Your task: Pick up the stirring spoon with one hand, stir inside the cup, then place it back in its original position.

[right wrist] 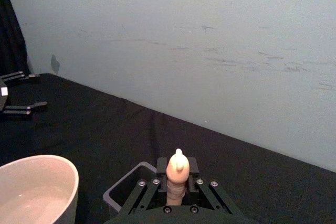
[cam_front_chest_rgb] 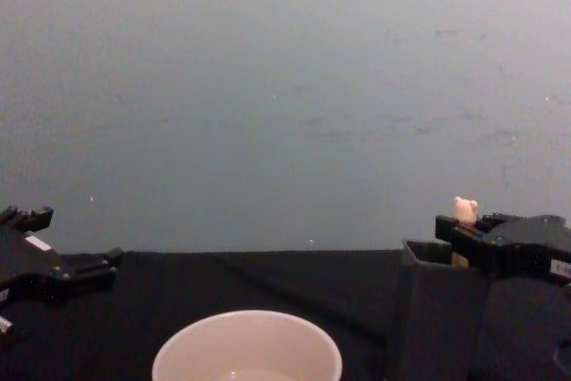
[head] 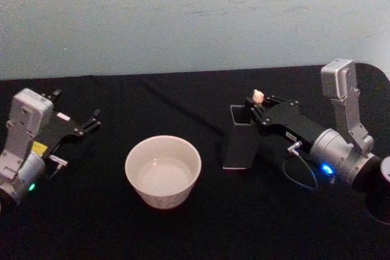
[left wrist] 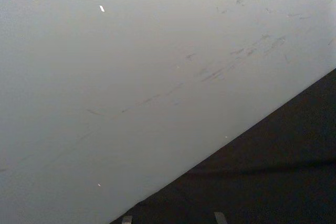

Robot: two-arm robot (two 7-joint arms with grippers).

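Black cloth covers the table [head: 183, 98] below a pale wall, with the cup [head: 159, 198] at centre and the dark holder [head: 239, 147] to its right. The right gripper [head: 259, 109] is closed on the beige handle of the stirring spoon [right wrist: 177, 174], which stands upright in the holder with its bowl hidden inside, while the left gripper [head: 74, 108] rests spread wide at the table's left side. By my reading only the grasp is made — lifting, stirring and the return are all left.
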